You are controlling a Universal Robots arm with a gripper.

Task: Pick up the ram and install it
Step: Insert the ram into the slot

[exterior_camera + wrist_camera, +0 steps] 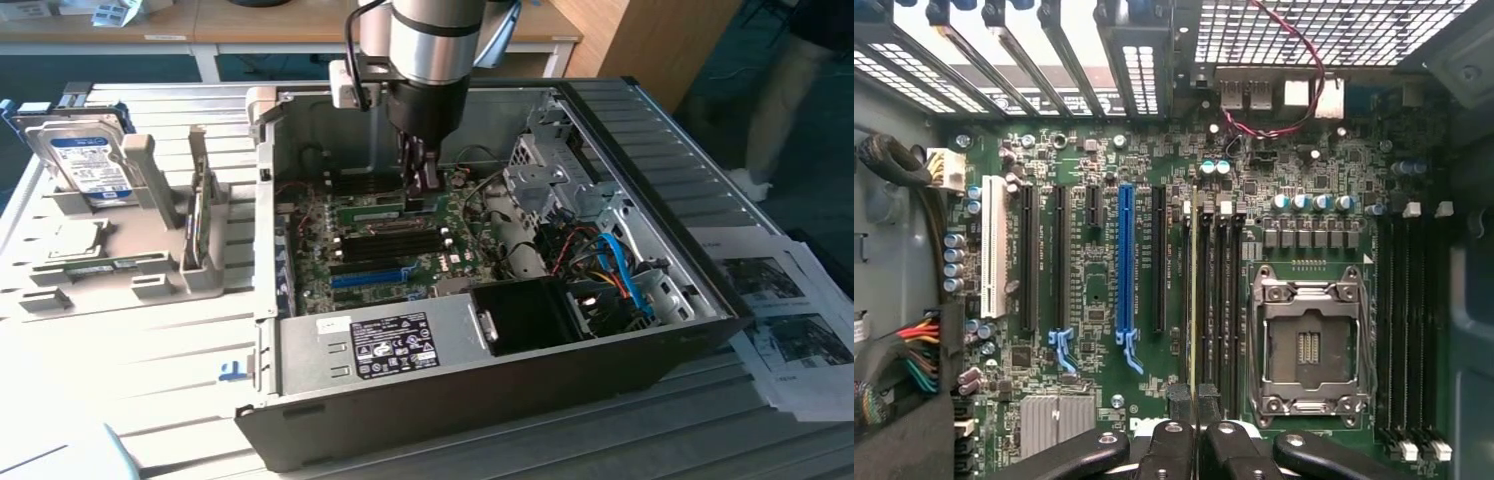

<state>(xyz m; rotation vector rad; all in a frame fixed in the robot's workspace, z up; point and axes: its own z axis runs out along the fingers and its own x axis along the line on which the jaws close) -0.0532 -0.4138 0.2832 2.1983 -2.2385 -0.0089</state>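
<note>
ram [1196,290]: edge-on, pinched betw fingers [1211,402], at mem slots [1226,300] next to CPU socket [1306,345]
case [654,150]: open, mobo [1094,290] inside
tray [134,270]: on worktop [134,350], holds hard drive [87,160]

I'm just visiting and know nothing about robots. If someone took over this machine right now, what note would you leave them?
Gripper: shut on the ram, down inside the open computer case.
Ram: standing on edge, in line with the black memory slots beside the processor socket.
Done: ram picked up and brought to the board.
Left: I cannot tell whether it is fully seated; it is not yet released.
</note>
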